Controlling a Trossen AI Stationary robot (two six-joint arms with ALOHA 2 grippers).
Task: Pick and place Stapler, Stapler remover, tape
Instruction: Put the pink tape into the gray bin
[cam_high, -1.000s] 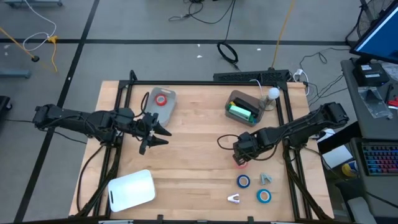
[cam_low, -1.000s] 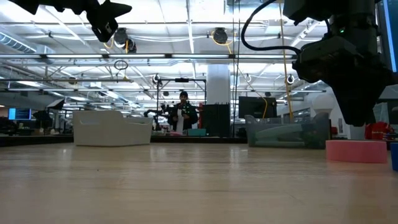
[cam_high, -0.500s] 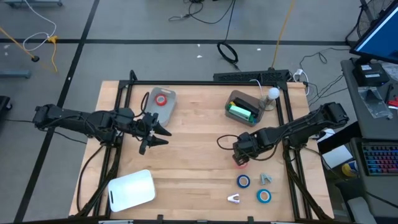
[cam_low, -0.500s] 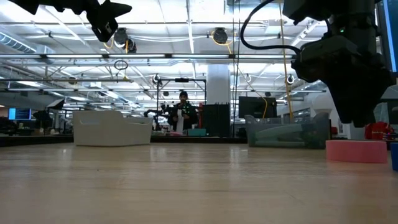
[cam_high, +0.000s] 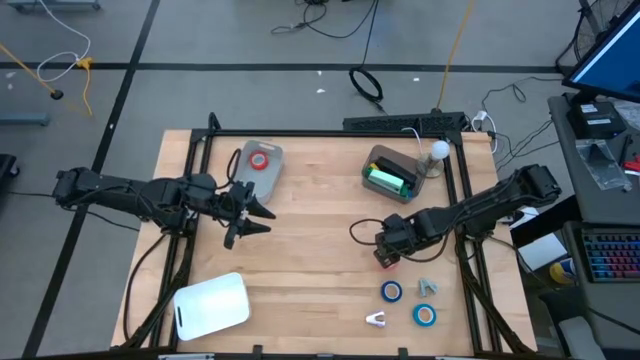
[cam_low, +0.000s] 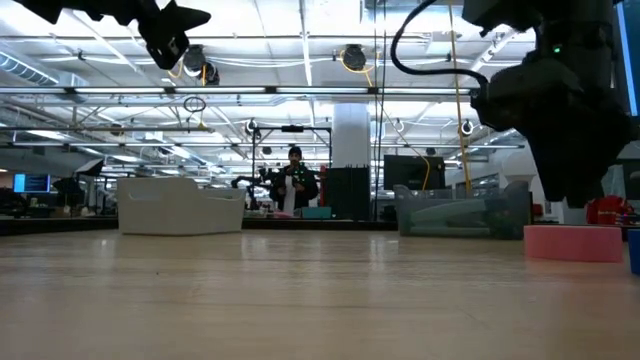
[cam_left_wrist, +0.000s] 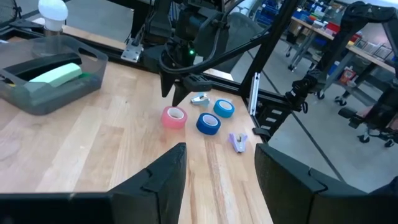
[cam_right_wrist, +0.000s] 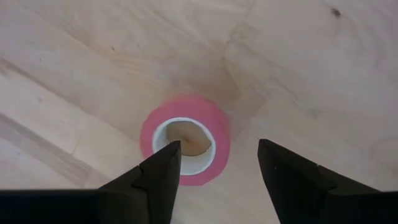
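A red tape roll (cam_right_wrist: 185, 140) with a white centre lies flat on the table, also seen in the high view (cam_high: 388, 263) and the low view (cam_low: 573, 243). My right gripper (cam_right_wrist: 217, 146) hangs open just above it, one finger over the roll's hole and one outside its wall, touching nothing. Two blue tape rolls (cam_high: 391, 291) (cam_high: 425, 315) lie nearer the table's near edge. A second red roll (cam_high: 259, 161) lies in a grey bin. A green stapler (cam_high: 388, 180) sits in another grey bin. My left gripper (cam_high: 255, 215) waits open over the table's left half.
A grey staple remover (cam_high: 428, 287) and a pale purple one (cam_high: 376, 319) lie among the blue rolls. A white bin (cam_high: 210, 305) stands at the near left corner. A bulb (cam_high: 440, 150) stands by the stapler bin. Bare wood lies between the arms.
My right gripper has opened wider over the red roll. Its fingers stay open. The roll has not moved.
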